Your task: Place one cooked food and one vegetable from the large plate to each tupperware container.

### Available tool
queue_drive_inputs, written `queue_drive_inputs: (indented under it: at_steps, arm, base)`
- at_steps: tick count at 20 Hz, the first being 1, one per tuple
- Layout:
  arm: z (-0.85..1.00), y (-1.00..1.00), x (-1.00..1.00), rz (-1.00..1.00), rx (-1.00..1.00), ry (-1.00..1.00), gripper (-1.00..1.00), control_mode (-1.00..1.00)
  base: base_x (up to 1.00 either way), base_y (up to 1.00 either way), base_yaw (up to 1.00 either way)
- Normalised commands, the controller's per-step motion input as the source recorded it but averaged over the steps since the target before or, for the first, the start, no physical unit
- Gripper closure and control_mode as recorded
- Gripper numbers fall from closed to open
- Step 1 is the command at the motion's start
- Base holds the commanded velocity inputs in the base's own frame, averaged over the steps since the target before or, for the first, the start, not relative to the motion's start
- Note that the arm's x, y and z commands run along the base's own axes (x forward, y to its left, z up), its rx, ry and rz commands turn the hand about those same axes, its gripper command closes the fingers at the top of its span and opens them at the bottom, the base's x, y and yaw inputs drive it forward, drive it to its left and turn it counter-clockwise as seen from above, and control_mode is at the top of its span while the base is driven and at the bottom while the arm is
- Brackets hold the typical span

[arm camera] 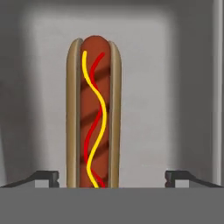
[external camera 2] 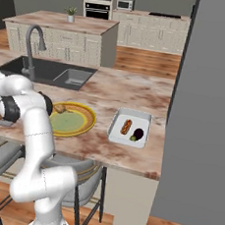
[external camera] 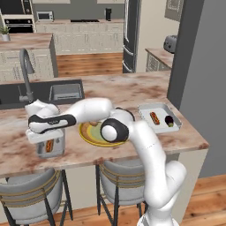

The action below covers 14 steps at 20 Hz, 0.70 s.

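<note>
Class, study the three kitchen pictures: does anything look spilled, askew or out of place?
Nothing stands out. One hot dog lies flat in the grey tray between the open tool's tips; the white tray holds its pair neatly.

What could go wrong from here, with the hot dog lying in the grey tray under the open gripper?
1. The gripper is open, its fingertips either side of the hot dog in the grey tray; lifting off crookedly could drag the bun.
2. That tray sits near the counter's front edge, so a nudge might push it off.
3. The tan ball on the large plate is small and round; it could roll when grasped.
</note>
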Motion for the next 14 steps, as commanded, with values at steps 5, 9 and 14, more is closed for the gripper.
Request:
queue_drive_inputs:
  at_steps: [5, 9, 14]
  arm:
    - [0.45, -0.37, -0.05, 0.0, 0.15, -0.03, -1.0, -1.0]
    - [0.45, -0.41, -0.07, -0.01, 0.14, -0.06, -1.0, -1.0]
    - [0.3, -0.99, -0.04, -0.04, 0.08, -0.05, -1.0, -1.0]
  base:
    - [0.0, 0.0, 0.0]
    - [0.0, 0.0, 0.0]
    - [0.0, 0.0, 0.0]
